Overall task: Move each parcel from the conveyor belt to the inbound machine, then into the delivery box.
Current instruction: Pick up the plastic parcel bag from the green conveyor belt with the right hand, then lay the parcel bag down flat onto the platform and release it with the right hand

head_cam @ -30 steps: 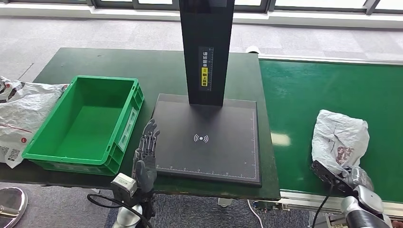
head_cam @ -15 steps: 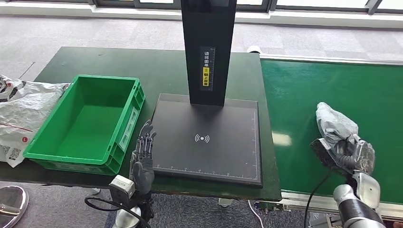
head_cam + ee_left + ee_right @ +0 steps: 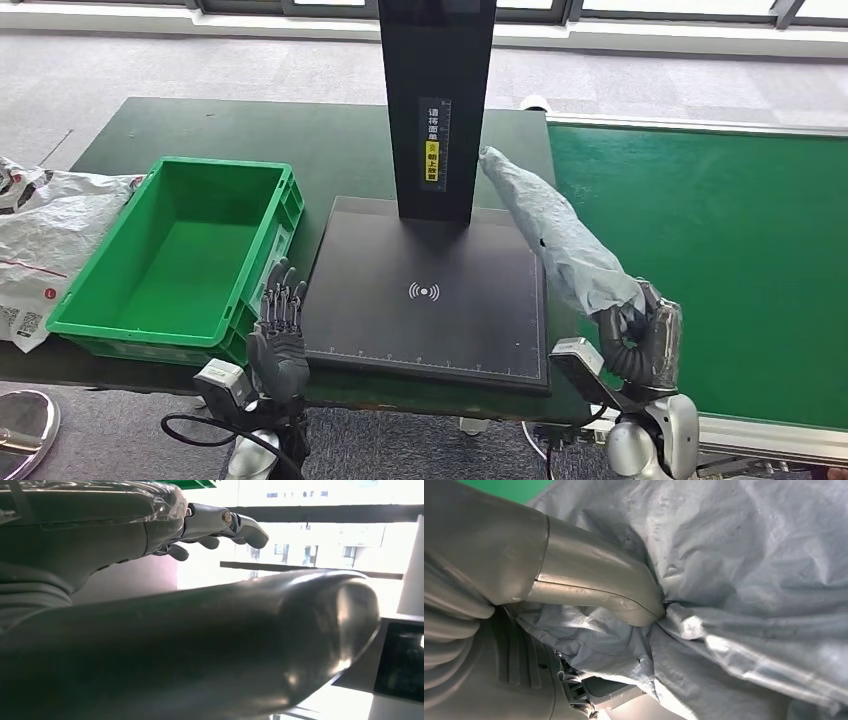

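A grey plastic parcel [image 3: 560,235] hangs stretched in the air over the right edge of the black inbound machine plate [image 3: 400,320]. My right hand [image 3: 640,345] grips its lower end, just right of the plate's front corner. Close up, the thumb [image 3: 594,580] presses into the crumpled grey bag [image 3: 749,580]. My left hand [image 3: 277,335] is raised by the plate's front left corner with fingers spread and nothing in it; the same hand [image 3: 220,525] appears in the left wrist view with its fingers apart. The green delivery box [image 3: 180,260] stands to the left of the plate, with nothing in it.
The machine's black post [image 3: 437,100] rises behind the plate. The green conveyor belt [image 3: 720,250] runs along the right. White and grey bagged parcels [image 3: 45,240] lie left of the box at the table's edge.
My right hand lifted the parcel off the belt and carried it left to the plate's right edge. My left hand drifted slightly left and lower.
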